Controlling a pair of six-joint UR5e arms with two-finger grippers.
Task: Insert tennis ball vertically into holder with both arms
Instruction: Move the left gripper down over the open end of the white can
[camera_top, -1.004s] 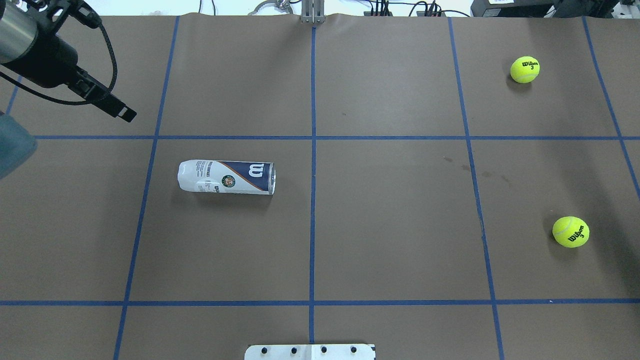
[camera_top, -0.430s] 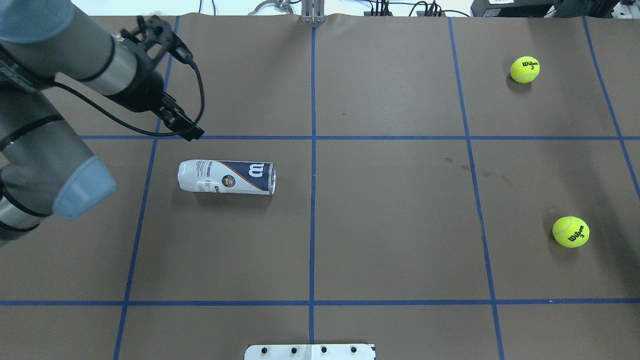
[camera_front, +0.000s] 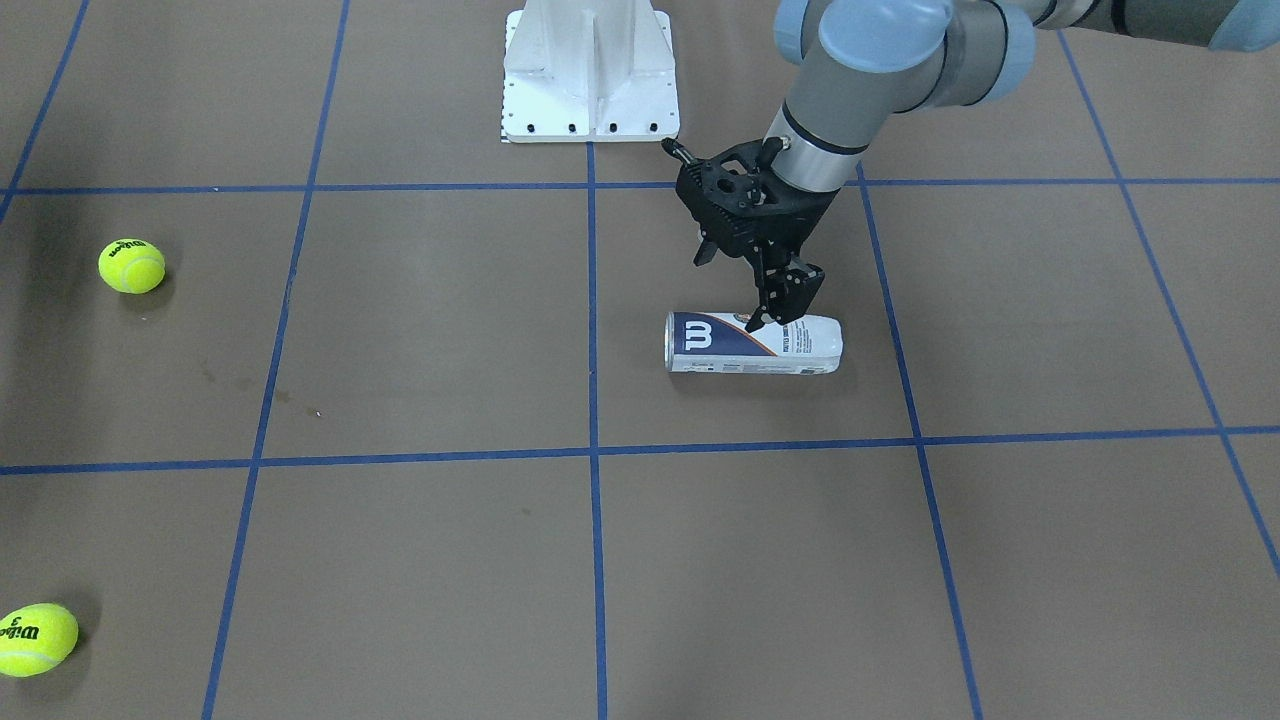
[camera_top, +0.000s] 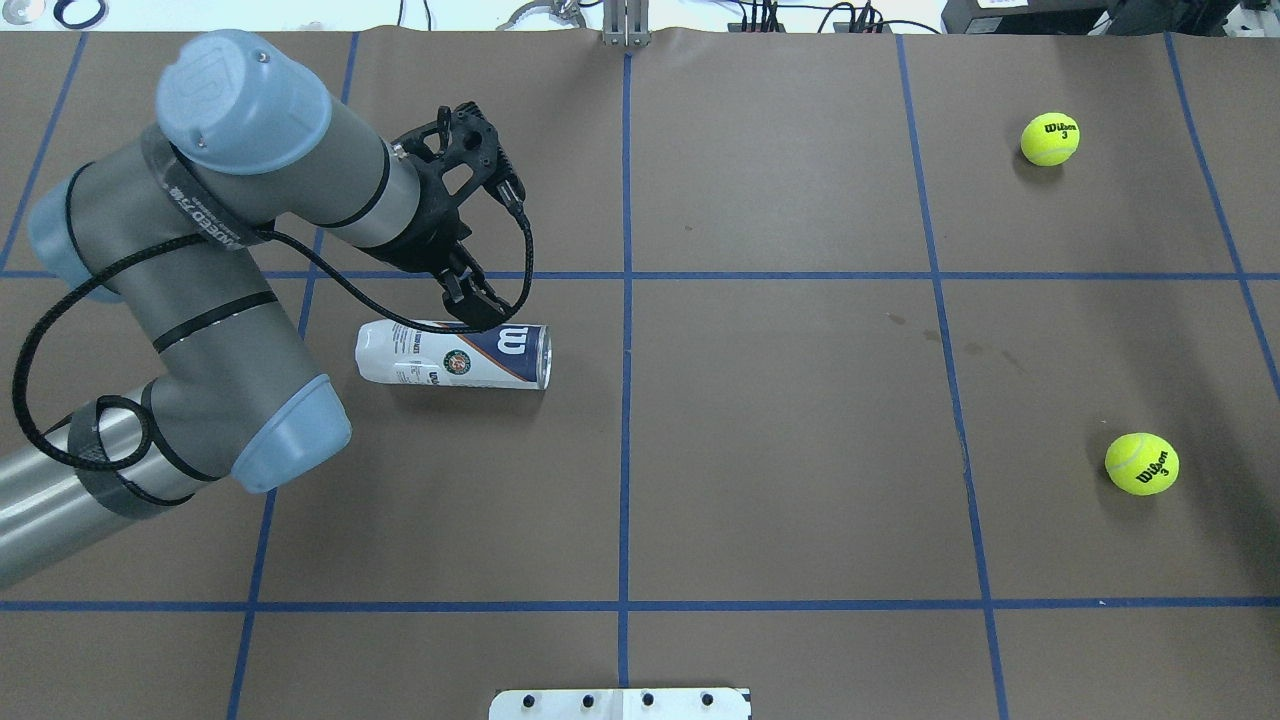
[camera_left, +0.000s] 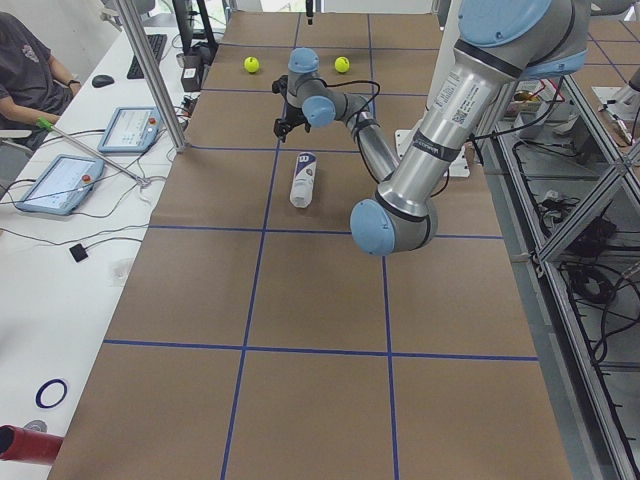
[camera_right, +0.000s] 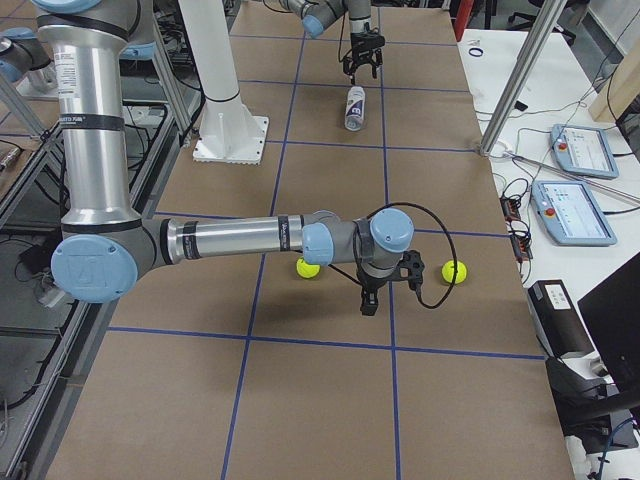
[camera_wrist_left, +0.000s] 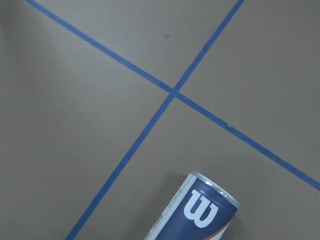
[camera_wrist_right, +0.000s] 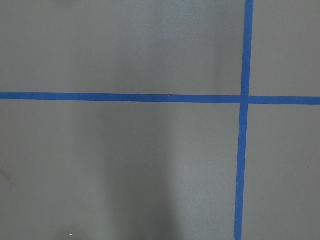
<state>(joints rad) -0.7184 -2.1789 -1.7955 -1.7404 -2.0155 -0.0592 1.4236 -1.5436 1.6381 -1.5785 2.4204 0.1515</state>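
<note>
Holder (camera_front: 755, 343) is shown lying on its side on the brown table (camera_front: 420, 330), with a large white "W" printed on its navy end. The left gripper (camera_front: 775, 308) is held just above the holder's middle, its fingers spread wide apart. The near tennis ball (camera_front: 131, 265) and the far tennis ball (camera_front: 35, 640) are set well apart from it, toward the robot's right.

From overhead, the holder (camera_top: 455, 355) is seen in the left half, its silver rim turned toward the centre blue tape line (camera_top: 627, 450). A wide stretch of brown paper is left between it and the balls. "Wilson 3" is read on both balls.

From the left end, the holder (camera_left: 303, 178) is seen lengthwise below the gripper.

From the right end, the right gripper (camera_right: 366, 303) is seen low between the two balls; its width cannot be told.

In the left wrist view, the "W" and rim are caught at the bottom edge, near crossed tape lines. In the right wrist view, crossed tape lines on brown paper are shown.
</note>
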